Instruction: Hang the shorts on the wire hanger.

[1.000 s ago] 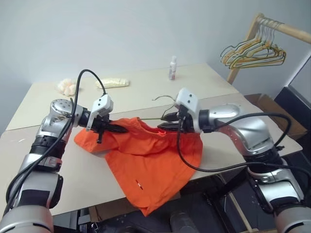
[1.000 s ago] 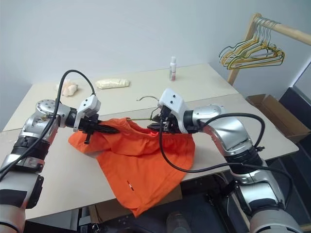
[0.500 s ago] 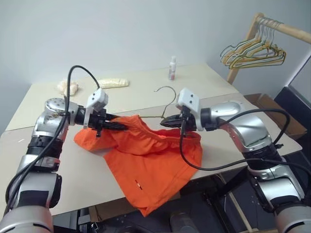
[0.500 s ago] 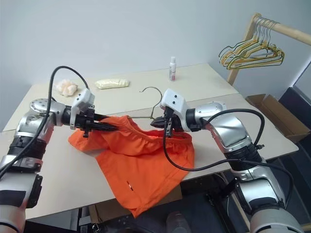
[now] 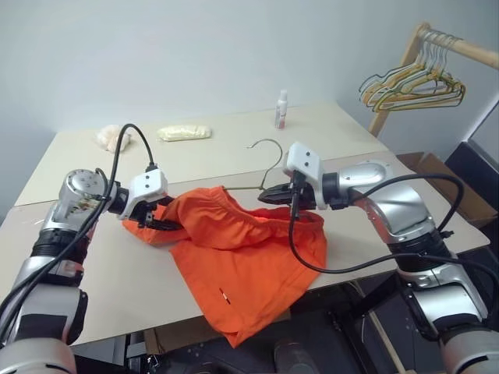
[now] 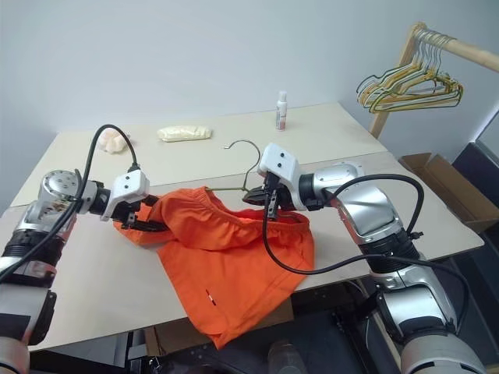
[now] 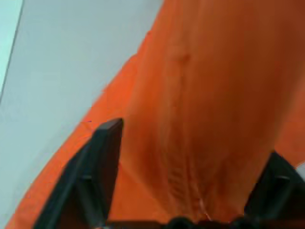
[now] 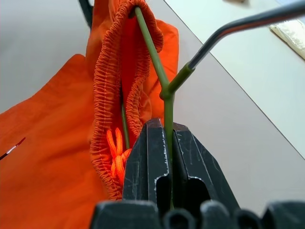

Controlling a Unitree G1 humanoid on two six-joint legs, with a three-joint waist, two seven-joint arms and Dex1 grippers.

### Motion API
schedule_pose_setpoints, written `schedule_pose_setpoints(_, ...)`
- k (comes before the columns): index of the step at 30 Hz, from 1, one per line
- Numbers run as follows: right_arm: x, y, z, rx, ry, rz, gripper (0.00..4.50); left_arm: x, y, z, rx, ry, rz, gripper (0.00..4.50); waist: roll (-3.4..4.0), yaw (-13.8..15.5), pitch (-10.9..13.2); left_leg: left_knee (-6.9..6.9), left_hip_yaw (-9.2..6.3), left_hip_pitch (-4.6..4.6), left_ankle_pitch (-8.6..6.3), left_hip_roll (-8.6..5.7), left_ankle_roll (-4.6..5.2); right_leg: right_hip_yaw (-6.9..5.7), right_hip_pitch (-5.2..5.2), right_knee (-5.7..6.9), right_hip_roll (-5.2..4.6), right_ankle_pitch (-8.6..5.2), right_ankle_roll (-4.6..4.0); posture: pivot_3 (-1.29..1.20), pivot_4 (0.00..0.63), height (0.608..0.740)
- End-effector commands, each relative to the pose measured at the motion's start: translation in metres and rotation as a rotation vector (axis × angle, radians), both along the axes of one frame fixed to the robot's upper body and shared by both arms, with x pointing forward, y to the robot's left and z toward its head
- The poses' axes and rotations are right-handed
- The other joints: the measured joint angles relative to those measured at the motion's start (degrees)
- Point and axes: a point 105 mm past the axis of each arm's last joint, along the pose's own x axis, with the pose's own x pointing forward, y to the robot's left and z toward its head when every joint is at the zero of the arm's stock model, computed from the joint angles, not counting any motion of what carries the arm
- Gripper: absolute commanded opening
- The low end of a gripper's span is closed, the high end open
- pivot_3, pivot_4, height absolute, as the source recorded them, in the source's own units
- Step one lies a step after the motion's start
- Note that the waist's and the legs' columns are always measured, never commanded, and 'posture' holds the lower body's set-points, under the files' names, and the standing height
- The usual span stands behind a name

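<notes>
The right gripper (image 8: 167,143) is clamped on the wire hanger (image 5: 248,185), whose long axis runs leftward inside the shorts (image 5: 242,249) waistband. The left gripper (image 5: 165,227), nearer the slack cloth on the table (image 5: 93,269), has its fingers (image 7: 102,157) spread around orange fabric, gripping nothing.

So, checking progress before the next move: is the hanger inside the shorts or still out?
Partly in. One hanger arm runs under the shorts' waistband; its hook and neck stick out, pinched by the right tool.
</notes>
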Motion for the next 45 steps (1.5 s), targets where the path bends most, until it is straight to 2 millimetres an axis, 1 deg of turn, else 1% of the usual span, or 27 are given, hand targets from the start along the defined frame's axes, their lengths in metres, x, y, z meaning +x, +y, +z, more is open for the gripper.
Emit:
schedule_pose_setpoints(1,-0.002,-0.003,0.02,0.023,-0.07,0.007,0.0,0.011,-0.002,0.03,-0.037,-0.106,0.01,1.77,0.0,-0.1,0.0,0.0,0.0,0.01,0.0,0.0,0.0,0.0,0.0,0.0,0.0,0.0,0.0,-0.23,0.0,0.74)
schedule_pose_setpoints(2,-0.002,-0.003,0.019,0.021,-0.07,0.006,0.0,0.012,-0.002,0.031,-0.041,-0.11,0.012,1.49,0.0,-0.2,0.0,0.0,0.0,0.01,0.0,0.0,0.0,0.0,0.0,0.0,0.0,0.0,0.0,-0.23,0.0,0.74)
schedule_pose_setpoints(3,-0.002,-0.004,0.018,0.015,-0.069,0.002,0.0,0.012,-0.001,0.034,-0.057,-0.11,0.016,1.1,0.0,-0.3,0.0,-0.01,0.0,0.02,0.0,0.0,0.0,0.0,0.0,0.0,0.0,0.0,0.0,-0.23,0.0,0.74)
schedule_pose_setpoints(6,0.0,-0.009,0.007,-0.037,-0.075,-0.019,0.0,0.012,0.003,0.046,-0.084,-0.114,0.026,0.07,-0.01,-0.6,0.0,-0.01,0.0,0.05,0.0,0.0,0.0,0.0,0.02,0.0,0.0,0.0,0.0,-0.22,0.0,0.74)
schedule_pose_setpoints(9,0.001,-0.013,-0.002,-0.07,-0.072,-0.036,0.0,0.011,0.01,0.056,-0.098,-0.127,0.039,0.03,-0.01,-0.6,0.0,-0.01,0.0,0.05,0.0,0.01,0.0,0.0,0.01,0.0,0.01,0.0,0.0,-0.22,0.0,0.74)
schedule_pose_setpoints(13,0.004,-0.017,-0.014,-0.103,-0.074,-0.072,0.0,0.008,0.014,0.071,-0.159,-0.128,0.044,0.03,-0.01,-0.6,0.0,-0.01,0.0,0.06,0.0,0.01,0.0,0.0,0.01,0.01,0.01,0.0,0.0,-0.21,0.0,0.74)
schedule_pose_setpoints(17,0.011,-0.021,-0.019,-0.112,-0.098,-0.126,0.0,0.004,0.017,0.075,-0.189,-0.118,0.049,0.03,-0.01,-0.5,0.0,0.0,0.0,0.06,0.0,0.0,0.0,0.0,0.01,0.02,0.01,0.0,0.0,-0.2,0.0,0.74)
schedule_pose_setpoints(20,0.01,-0.022,-0.018,-0.087,-0.086,-0.134,0.0,-0.002,0.017,0.069,-0.177,-0.1,0.033,0.03,-0.01,-0.4,0.0,-0.01,0.0,0.06,0.0,0.0,0.0,-0.01,0.01,0.02,0.01,0.0,0.0,-0.2,0.0,0.74)
schedule_pose_setpoints(22,0.009,-0.021,-0.014,-0.073,-0.085,-0.132,0.0,-0.007,0.016,0.062,-0.155,-0.075,0.016,0.03,-0.01,-0.5,0.0,-0.01,0.0,0.06,0.0,0.01,0.0,0.0,0.02,0.02,0.01,0.0,0.0,-0.21,0.0,0.74)
schedule_pose_setpoints(26,0.008,-0.025,0.008,-0.042,-0.106,-0.133,0.0,-0.014,0.017,0.041,-0.066,-0.039,-0.006,0.03,-0.01,-0.5,0.0,-0.01,0.0,0.08,0.0,0.01,0.0,0.01,0.02,0.03,0.01,0.0,0.0,-0.22,0.0,0.74)
schedule_pose_setpoints(29,-0.001,-0.024,0.024,-0.038,-0.102,-0.086,0.0,-0.008,0.016,0.033,-0.024,-0.069,0.031,0.67,-0.01,-0.5,0.0,-0.01,0.0,0.08,0.0,0.01,0.0,0.01,0.02,0.01,0.01,0.0,0.0,-0.23,0.0,0.74)
schedule_pose_setpoints(31,-0.007,-0.022,0.029,-0.062,-0.088,-0.047,0.0,-0.002,0.013,0.039,-0.043,-0.098,0.04,1.31,-0.01,-0.4,0.0,-0.01,-0.01,0.06,0.0,0.01,0.0,-0.01,0.02,-0.01,0.01,0.0,0.0,-0.24,0.0,0.74)
schedule_pose_setpoints(32,-0.008,-0.022,0.03,-0.073,-0.08,-0.04,0.0,0.0,0.011,0.043,-0.053,-0.11,0.03,1.6,-0.01,-0.4,0.0,-0.01,-0.01,0.06,0.0,0.01,0.01,-0.01,0.02,-0.01,0.01,0.0,0.0,-0.24,0.0,0.74)
schedule_pose_setpoints(33,-0.008,-0.022,0.03,-0.089,-0.071,-0.038,0.0,-0.001,0.008,0.05,-0.078,-0.123,0.007,2.01,-0.02,-0.4,0.0,-0.01,-0.02,0.06,-0.01,0.01,0.01,-0.02,0.03,-0.02,0.01,0.0,0.0,-0.24,0.0,0.74)
schedule_pose_setpoints(36,-0.007,-0.024,0.029,-0.171,-0.061,-0.029,0.0,-0.009,-0.011,0.08,-0.194,-0.151,-0.122,2.98,-0.02,-0.5,0.0,0.0,-0.02,0.03,-0.01,0.01,0.01,-0.03,0.04,-0.03,0.0,0.0,0.0,-0.25,0.0,0.74)
schedule_pose_setpoints(38,-0.002,-0.023,0.03,-0.212,-0.064,-0.034,0.0,-0.02,-0.026,0.099,-0.279,-0.129,-0.226,2.98,-0.02,-0.7,0.0,-0.01,-0.02,0.01,-0.01,0.01,0.01,-0.03,-0.02,-0.03,-0.01,0.0,0.0,-0.25,0.0,0.74)
schedule_pose_setpoints(40,0.004,-0.02,0.031,-0.234,-0.065,-0.042,0.0,-0.03,-0.039,0.107,-0.321,-0.102,-0.303,2.98,-0.01,-0.8,0.0,-0.01,-0.01,0.0,-0.01,0.02,0.02,0.0,-0.03,-0.02,-0.01,0.0,0.0,-0.25,0.0,0.74)
schedule_pose_setpoints(41,0.006,-0.019,0.031,-0.241,-0.068,-0.044,0.0,-0.034,-0.044,0.106,-0.32,-0.09,-0.337,2.98,-0.01,-0.9,0.0,-0.01,-0.01,0.02,-0.02,0.02,0.02,0.03,-0.02,-0.01,-0.02,0.0,0.0,-0.25,0.0,0.74)
schedule_pose_setpoints(43,0.011,-0.014,0.032,-0.247,-0.073,-0.047,0.0,-0.04,-0.054,0.097,-0.285,-0.067,-0.4,2.98,-0.01,-1.0,0.0,-0.04,0.0,0.1,-0.02,0.03,0.02,0.06,0.01,-0.01,-0.01,0.0,0.0,-0.25,0.0,0.74)
schedule_pose_setpoints(45,0.014,-0.011,0.033,-0.249,-0.077,-0.049,0.0,-0.041,-0.059,0.088,-0.237,-0.065,-0.438,2.98,0.0,-0.9,0.0,-0.06,0.0,0.17,-0.01,0.03,0.0,0.08,0.07,0.0,-0.01,0.0,0.0,-0.25,0.0,0.74)
